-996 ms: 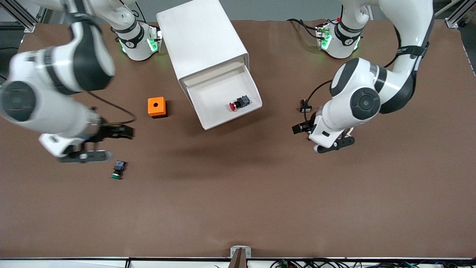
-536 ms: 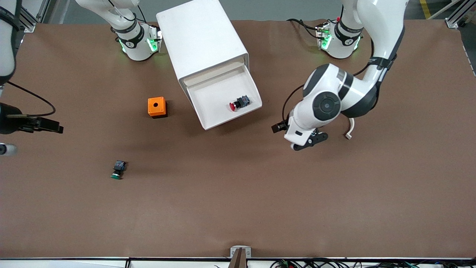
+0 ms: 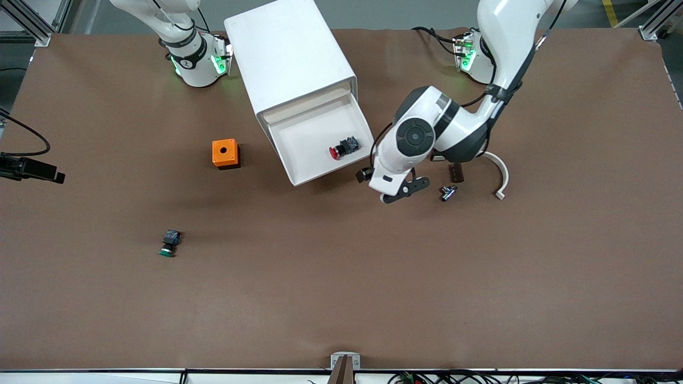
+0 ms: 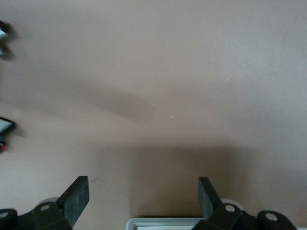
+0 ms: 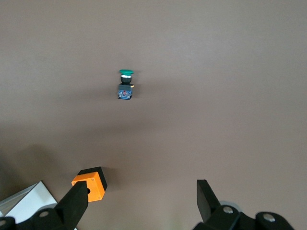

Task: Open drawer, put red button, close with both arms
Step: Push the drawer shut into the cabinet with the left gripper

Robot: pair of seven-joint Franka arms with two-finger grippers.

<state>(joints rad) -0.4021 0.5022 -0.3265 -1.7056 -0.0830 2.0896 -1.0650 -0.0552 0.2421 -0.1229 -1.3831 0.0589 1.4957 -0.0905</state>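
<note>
The white cabinet (image 3: 291,53) has its drawer (image 3: 307,141) pulled open. The red button (image 3: 341,148) lies inside it, near the front wall. My left gripper (image 3: 400,192) hangs low beside the drawer's front corner, toward the left arm's end. In the left wrist view it (image 4: 141,199) is open and empty, with the drawer's white rim (image 4: 168,223) between the fingers. My right gripper (image 5: 141,203) is open and empty, high over the table. It is out of the front view except for a black part (image 3: 32,170) at the edge.
A green button (image 3: 169,243) lies nearer the camera, also in the right wrist view (image 5: 125,84). An orange box (image 3: 224,153) (image 5: 90,184) stands beside the drawer. A white curved piece (image 3: 501,173) and small parts (image 3: 447,192) lie near the left arm.
The left arm has swung toward the drawer and now hangs at its front corner. The right arm has swung away from the green button and almost out of the front view.
</note>
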